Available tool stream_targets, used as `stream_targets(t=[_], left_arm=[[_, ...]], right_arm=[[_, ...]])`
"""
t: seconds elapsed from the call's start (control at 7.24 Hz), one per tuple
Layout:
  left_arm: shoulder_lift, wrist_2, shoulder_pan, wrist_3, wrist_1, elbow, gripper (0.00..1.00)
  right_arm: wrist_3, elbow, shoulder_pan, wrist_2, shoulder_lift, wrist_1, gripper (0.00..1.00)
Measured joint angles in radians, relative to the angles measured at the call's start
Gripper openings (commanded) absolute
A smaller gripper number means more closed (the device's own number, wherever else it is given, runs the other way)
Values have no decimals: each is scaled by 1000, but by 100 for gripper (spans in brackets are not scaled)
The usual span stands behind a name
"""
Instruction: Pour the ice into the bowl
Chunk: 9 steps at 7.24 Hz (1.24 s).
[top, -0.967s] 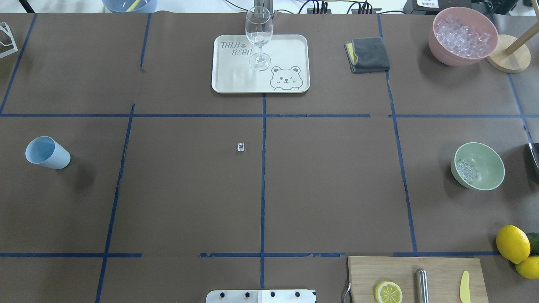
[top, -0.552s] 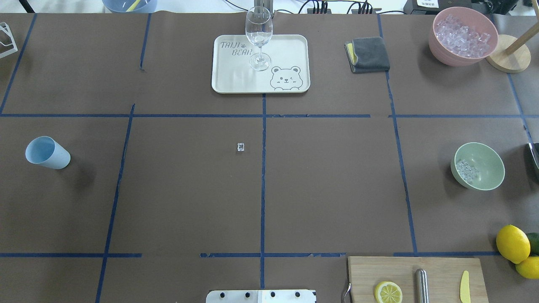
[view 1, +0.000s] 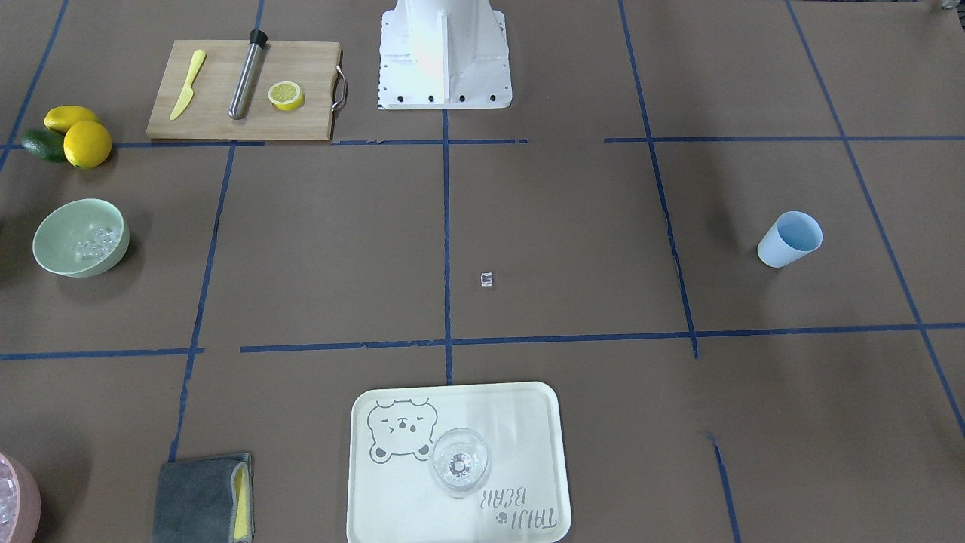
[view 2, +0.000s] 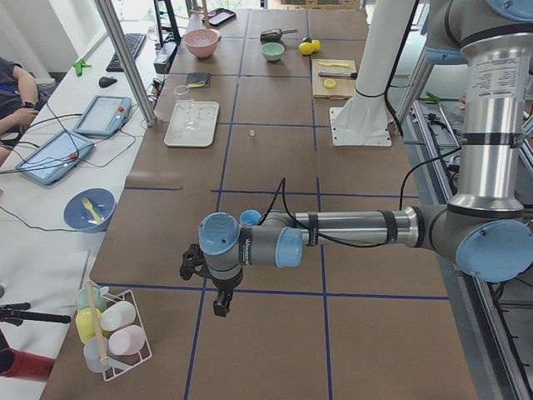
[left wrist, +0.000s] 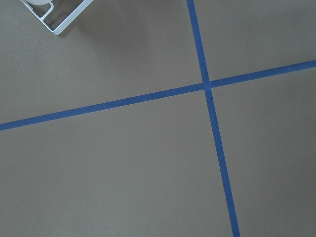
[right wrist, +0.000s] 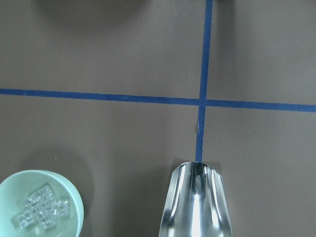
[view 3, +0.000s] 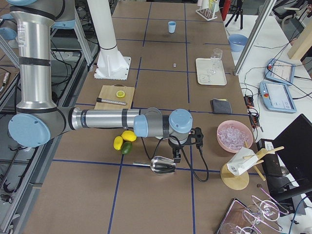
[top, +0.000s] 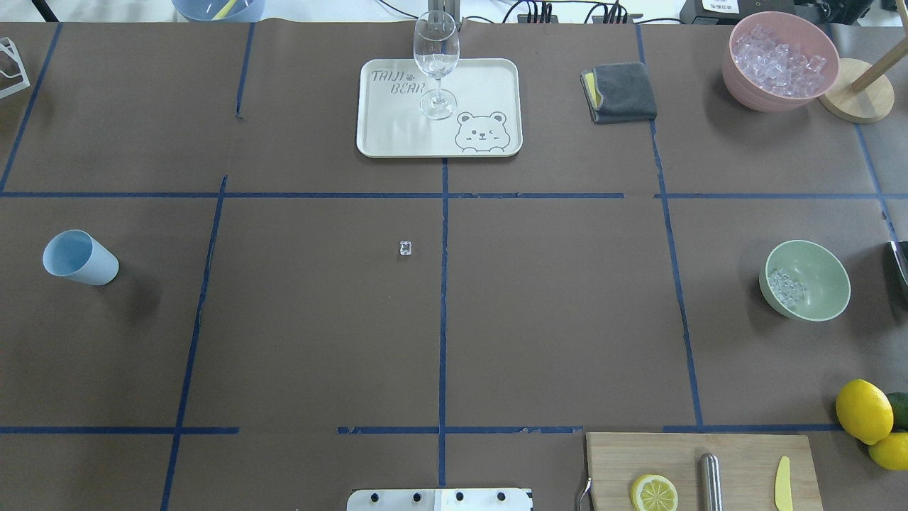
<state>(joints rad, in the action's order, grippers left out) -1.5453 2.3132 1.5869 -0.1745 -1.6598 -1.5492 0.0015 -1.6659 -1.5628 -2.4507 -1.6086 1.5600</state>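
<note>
The pale mint-green bowl (top: 823, 298) stands at the table's right side, and also shows in the front view (view 1: 56, 253) and the right wrist view (right wrist: 15, 190). A small heap of clear ice cubes (top: 785, 287) lies inside it (right wrist: 42, 213). The empty light blue cup (top: 78, 257) stands upright at the far left (view 1: 788, 239). My left gripper (view 2: 219, 310) hangs over bare table beyond the cup. My right gripper (view 3: 176, 157) hangs over a metal scoop (right wrist: 195, 202) beside the bowl. Both grippers are open.
A lone clear cube (top: 405, 248) lies mid-table. A tray (top: 496, 78) bears a wine glass (top: 436, 60). There is a grey cloth (top: 621, 91), a pink bowl of ice (top: 780, 60), lemons (top: 863, 410) and a cutting board (top: 681, 454). A white rack (left wrist: 54, 15) stands near the left gripper.
</note>
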Motion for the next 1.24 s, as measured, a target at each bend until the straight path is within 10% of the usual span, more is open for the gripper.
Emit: stream_targets(t=[1.24], left_arm=[[-2,5,5,172,-11,-2,100]], right_arm=[[-1,-5,0,-10,-1,-4,100]])
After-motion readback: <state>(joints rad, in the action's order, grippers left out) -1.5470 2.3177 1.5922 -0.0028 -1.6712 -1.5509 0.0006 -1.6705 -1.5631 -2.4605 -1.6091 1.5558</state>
